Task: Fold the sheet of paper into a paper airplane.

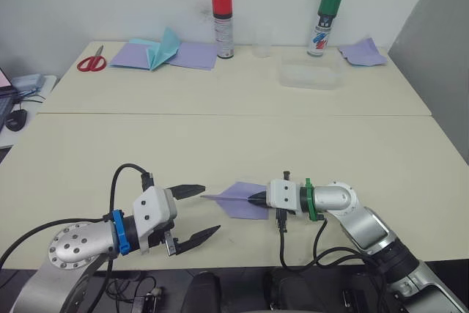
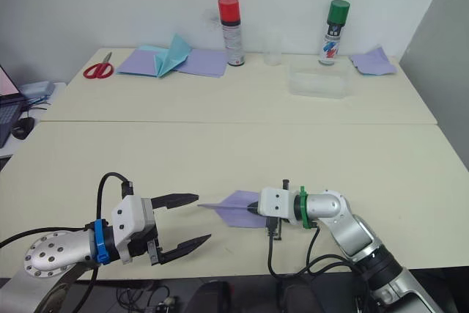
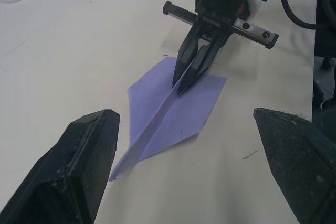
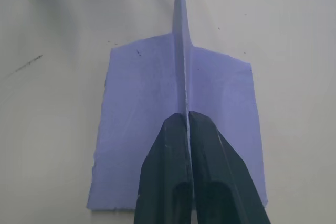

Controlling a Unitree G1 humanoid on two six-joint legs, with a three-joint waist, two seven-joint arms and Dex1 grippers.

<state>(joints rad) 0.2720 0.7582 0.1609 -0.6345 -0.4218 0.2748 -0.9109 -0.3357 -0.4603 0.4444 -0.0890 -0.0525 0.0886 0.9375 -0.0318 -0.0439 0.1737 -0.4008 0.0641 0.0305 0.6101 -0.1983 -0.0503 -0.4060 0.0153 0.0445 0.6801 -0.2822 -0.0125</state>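
The paper airplane (image 1: 238,201) lies on the table (image 1: 220,144), nose toward the left gripper (image 1: 192,212), whose fingers are spread. The right gripper (image 3: 190,74) pinches its raised center fold, seen in the wrist views.

- Light was bright, even and diffuse.
- Shadows on the table (image 1: 220,137) were soft and faint.
- Left wrist view's near fingers (image 3: 79,166) looked blurred and grainy.

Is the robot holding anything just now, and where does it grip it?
Yes. The right gripper pinches the paper airplane by its raised middle fold, at the tail end. The left gripper is open, holding nothing.
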